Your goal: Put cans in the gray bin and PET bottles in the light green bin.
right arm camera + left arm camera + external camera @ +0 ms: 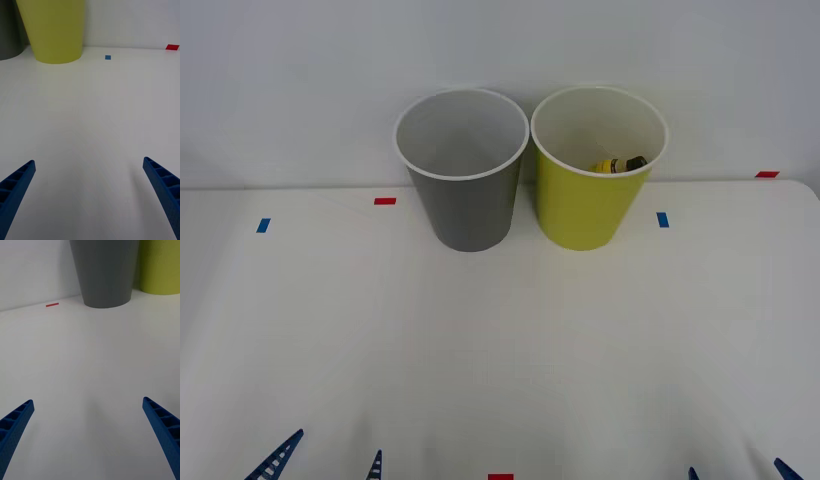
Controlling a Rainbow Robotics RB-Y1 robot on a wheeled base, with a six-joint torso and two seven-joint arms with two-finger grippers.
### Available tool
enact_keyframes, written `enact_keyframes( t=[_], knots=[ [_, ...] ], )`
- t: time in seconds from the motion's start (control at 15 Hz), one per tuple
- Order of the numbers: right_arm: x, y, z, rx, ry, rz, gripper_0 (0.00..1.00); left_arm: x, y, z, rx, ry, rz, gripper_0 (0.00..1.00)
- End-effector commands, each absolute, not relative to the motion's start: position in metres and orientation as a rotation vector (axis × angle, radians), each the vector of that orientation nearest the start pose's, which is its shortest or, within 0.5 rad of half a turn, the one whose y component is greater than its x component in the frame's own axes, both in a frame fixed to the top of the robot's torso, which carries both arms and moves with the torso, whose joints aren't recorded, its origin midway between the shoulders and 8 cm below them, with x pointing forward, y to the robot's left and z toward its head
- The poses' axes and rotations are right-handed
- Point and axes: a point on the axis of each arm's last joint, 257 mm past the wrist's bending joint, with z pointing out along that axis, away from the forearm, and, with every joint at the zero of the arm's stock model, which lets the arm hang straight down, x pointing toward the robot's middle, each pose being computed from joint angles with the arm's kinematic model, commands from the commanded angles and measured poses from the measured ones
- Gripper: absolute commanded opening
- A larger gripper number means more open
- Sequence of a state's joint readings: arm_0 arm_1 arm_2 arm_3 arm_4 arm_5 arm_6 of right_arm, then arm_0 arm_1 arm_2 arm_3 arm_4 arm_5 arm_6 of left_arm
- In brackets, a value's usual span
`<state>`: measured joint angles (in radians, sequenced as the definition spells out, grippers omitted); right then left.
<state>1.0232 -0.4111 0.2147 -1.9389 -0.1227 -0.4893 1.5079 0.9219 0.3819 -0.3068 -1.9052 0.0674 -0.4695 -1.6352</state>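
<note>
The gray bin [465, 200] stands upright at the back of the table, its pale inside showing nothing. Touching-close on its right stands the light green bin [590, 205], with a small yellow PET bottle [620, 164] with a black cap lying inside against the near wall. No cans are in view. My left gripper [325, 460] is open at the near left edge, far from the bins; in its wrist view the gripper [88, 427] faces the gray bin [105, 273]. My right gripper [740, 472] is open at the near right edge, and its wrist view [88, 187] faces the light green bin [56, 30].
The white table [500, 340] runs wide between the grippers and the bins. Small red tape marks [385, 201] and blue tape marks [663, 219] lie flat on it. A white wall rises right behind the bins.
</note>
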Motion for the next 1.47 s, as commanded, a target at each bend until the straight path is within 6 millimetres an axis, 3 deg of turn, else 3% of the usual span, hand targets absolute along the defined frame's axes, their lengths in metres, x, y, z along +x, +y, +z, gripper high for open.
enact_keyframes(
  t=[0.07,1.47],
  knots=[
    [0.2098,-0.2783,-0.3141,-0.093,1.773,0.02,1.0,0.2349,0.2262,-0.3189,0.25,1.721,-0.022,1.0],
    [0.2098,-0.2783,-0.3141,-0.093,1.773,0.02,1.0,0.2349,0.2262,-0.3189,0.25,1.721,-0.022,1.0]
  ],
)
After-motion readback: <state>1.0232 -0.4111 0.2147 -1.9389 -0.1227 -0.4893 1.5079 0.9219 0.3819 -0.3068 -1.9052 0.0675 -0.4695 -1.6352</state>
